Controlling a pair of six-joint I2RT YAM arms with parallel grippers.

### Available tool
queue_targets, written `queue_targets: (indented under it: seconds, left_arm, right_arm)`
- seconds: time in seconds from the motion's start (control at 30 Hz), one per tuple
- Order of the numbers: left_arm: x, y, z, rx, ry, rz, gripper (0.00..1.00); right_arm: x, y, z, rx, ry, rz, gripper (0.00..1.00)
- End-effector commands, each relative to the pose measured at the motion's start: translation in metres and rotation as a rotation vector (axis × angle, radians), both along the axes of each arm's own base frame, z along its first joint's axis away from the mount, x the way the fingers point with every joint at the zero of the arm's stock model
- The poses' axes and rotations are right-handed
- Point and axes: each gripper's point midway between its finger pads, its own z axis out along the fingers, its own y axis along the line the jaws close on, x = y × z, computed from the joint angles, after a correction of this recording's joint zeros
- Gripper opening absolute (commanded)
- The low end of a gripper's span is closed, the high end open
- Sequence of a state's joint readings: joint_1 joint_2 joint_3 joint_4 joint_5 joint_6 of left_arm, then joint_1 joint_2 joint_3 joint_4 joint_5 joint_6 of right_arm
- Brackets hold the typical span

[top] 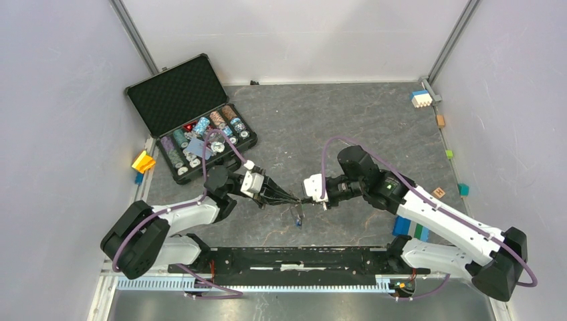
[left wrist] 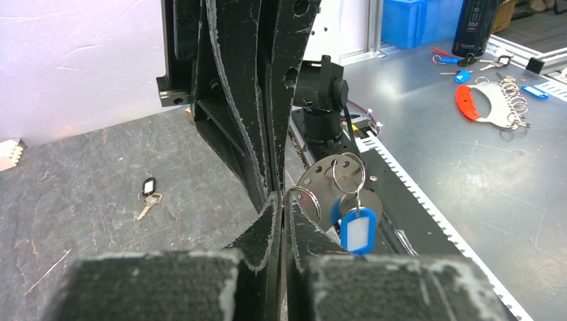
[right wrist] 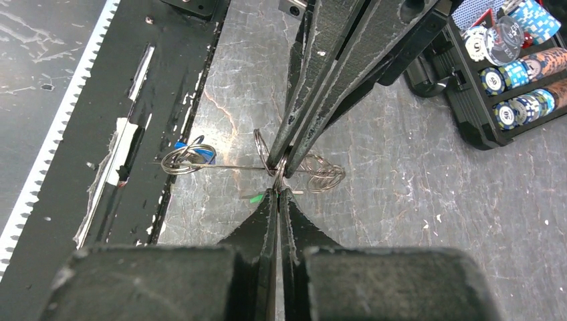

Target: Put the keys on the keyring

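Note:
My two grippers meet tip to tip over the middle of the table. My left gripper [top: 291, 196] [left wrist: 284, 198] is shut on the keyring [right wrist: 227, 167], a flat metal plate with holes, seen edge-on in the right wrist view. The blue-tagged key [left wrist: 358, 231] [right wrist: 192, 152] hangs from the plate by its split ring. My right gripper [top: 303, 198] [right wrist: 277, 190] is shut on a small split ring at the plate; a bit of the green tag [right wrist: 254, 198] shows beside its tips. The black-tagged key [left wrist: 148, 194] lies loose on the table.
An open black case of poker chips [top: 194, 120] [right wrist: 508, 73] stands at the back left. Toy blocks lie at the left edge [top: 143, 161] and along the right edge [top: 420, 98] [top: 408, 227]. The black base rail [top: 287, 257] runs along the near edge.

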State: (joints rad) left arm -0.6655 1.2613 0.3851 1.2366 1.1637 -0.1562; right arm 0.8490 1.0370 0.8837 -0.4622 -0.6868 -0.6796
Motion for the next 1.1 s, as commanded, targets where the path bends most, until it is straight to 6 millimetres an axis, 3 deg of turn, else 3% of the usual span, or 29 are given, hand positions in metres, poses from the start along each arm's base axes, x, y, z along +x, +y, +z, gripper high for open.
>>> queue_targets:
  seconds: [0.0, 0.23, 0.57, 1.07]
  left_arm:
    - [-0.015, 0.001, 0.022, -0.059, -0.095, -0.062, 0.02]
    - [-0.022, 0.002, 0.021, -0.055, -0.106, -0.092, 0.02]
    - [-0.028, 0.005, 0.021, -0.055, -0.125, -0.114, 0.02]
    - [-0.037, 0.012, 0.025, 0.024, -0.18, -0.274, 0.02]
  right_arm:
    - [0.001, 0.004, -0.002, 0.017, -0.01, 0.021, 0.04]
    - [-0.002, 0.008, -0.003, 0.028, -0.001, 0.048, 0.09]
    - [0.006, -0.002, 0.005, 0.026, -0.076, -0.009, 0.31]
    - [-0.013, -0.009, 0.014, 0.053, -0.071, 0.069, 0.34]
